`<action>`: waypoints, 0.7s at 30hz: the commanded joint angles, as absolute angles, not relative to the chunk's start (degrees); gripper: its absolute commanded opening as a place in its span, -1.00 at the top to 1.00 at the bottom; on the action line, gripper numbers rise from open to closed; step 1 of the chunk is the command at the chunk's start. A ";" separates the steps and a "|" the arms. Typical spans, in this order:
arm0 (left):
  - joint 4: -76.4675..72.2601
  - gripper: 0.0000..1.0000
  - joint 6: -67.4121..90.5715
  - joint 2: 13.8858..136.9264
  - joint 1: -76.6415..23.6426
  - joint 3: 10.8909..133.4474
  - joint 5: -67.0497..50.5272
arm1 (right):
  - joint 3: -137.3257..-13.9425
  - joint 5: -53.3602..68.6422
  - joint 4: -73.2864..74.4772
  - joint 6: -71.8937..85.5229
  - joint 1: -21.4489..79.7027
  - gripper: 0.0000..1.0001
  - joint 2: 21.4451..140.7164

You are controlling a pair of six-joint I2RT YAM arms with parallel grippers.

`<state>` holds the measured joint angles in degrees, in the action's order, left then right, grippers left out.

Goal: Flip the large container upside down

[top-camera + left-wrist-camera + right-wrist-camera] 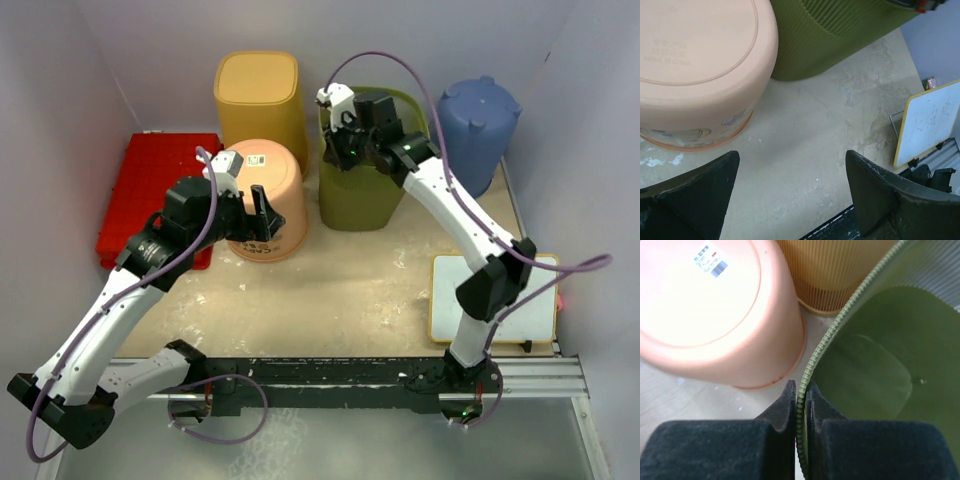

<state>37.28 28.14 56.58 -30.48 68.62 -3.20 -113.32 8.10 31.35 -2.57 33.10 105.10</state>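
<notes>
Clamping the rim of the upright green container (875,365), the right pincer (799,387) is closed on it, presumably for tipping. Container is set toward the far edge of the worktop (350,290). Beside the peach tub (700,65), the left pincer (792,157) is held open.

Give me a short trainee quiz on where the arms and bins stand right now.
1. True or false: the right jaws are shut on the rim of the green container.
2. Which bin stands open side up? A) peach bucket B) green container C) yellow bin
3. Fill in: the left jaws stand ____, holding nothing.
Key: 1 true; 2 B; 3 open.
</notes>
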 commanded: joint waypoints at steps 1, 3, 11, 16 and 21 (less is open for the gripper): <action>32.37 -0.68 29.49 56.61 -30.24 66.96 -5.25 | -106.89 7.48 29.20 3.53 33.01 1.00 91.26; 29.96 -0.68 29.96 56.61 -30.26 65.06 -5.08 | -102.06 7.81 26.39 4.95 32.98 1.00 85.38; 26.03 -0.68 30.86 57.29 -30.25 65.67 -6.33 | -94.49 18.28 27.72 10.17 31.08 1.00 70.19; 26.62 -0.69 30.62 55.55 -30.22 68.42 -3.29 | -91.20 34.01 28.24 14.10 31.03 1.00 67.41; 27.04 -0.70 31.52 53.22 -30.23 69.10 -0.75 | -85.25 47.43 23.31 20.64 30.75 1.00 65.34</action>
<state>29.91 30.55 56.07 -30.48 66.32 -3.46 -88.44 29.89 32.88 13.87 30.70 67.59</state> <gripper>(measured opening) 0.845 0.053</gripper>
